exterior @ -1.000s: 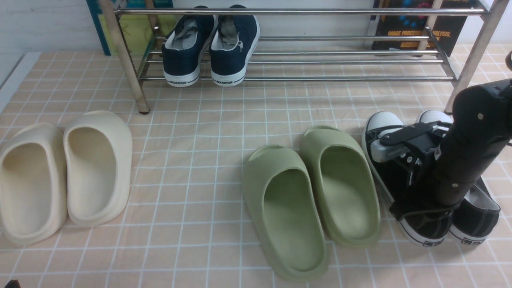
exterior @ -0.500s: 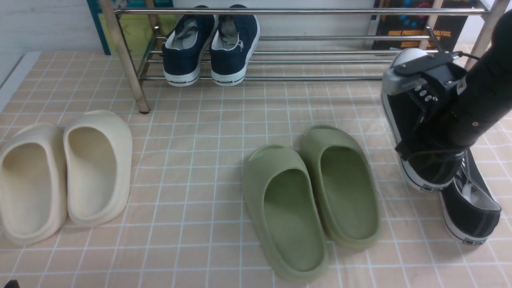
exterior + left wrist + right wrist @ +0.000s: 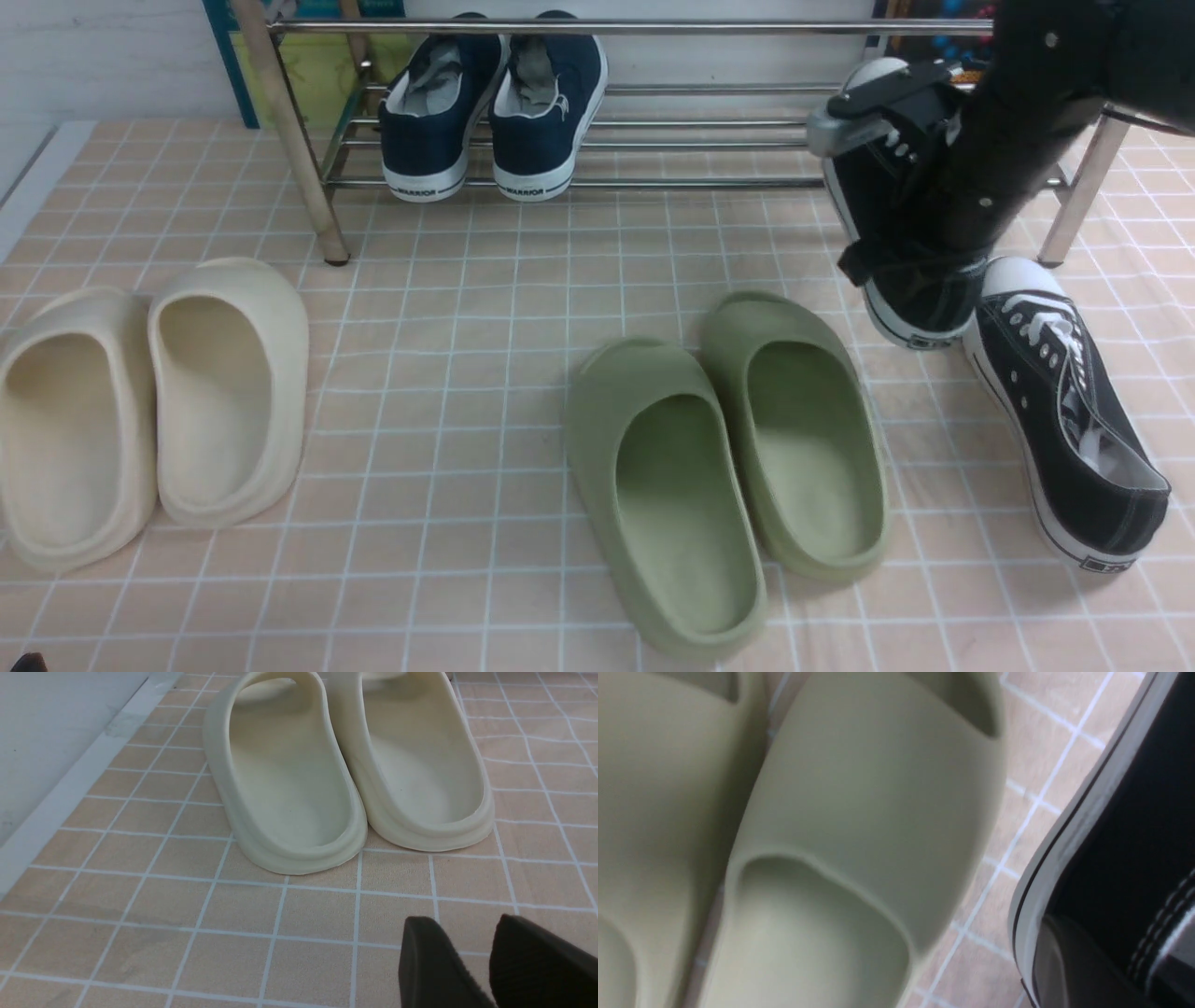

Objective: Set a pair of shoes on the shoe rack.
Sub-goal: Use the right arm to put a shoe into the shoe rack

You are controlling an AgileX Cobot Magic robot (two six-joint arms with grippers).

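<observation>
The right gripper (image 3: 920,257) is clenched on the heel end of a black canvas low-top sneaker with a white rubber toe cap, the held sneaker (image 3: 873,201). A second ago this shoe stood on the peach tiled floor (image 3: 467,280) beside its partner. Half a second ago it was in the air farther right. Now it hangs closer to the low silver metal-tube shoe rack (image 3: 653,182), toe up, in front of the right end of the lower bars. Whether the toe touches the bars cannot be told.

The second black sneaker (image 3: 1064,429) lies where it lay before, on the floor near the rack's right leg. Its white laces and toe cap are now uncovered.

The navy sneakers with white soles (image 3: 495,112) on the rack's left part, the green foam slides (image 3: 803,439) and the cream foam slides (image 3: 224,392) have not moved.

The arm hides most of the held sneaker's top and the dark book behind the rack. The right wrist view is blurred: only a green slide and the sneaker's white-edged sole are plain. The left gripper (image 3: 467,952) hovers low near the cream slides, holding nothing. Its fingers are cut off, so parted or closed cannot be told.
</observation>
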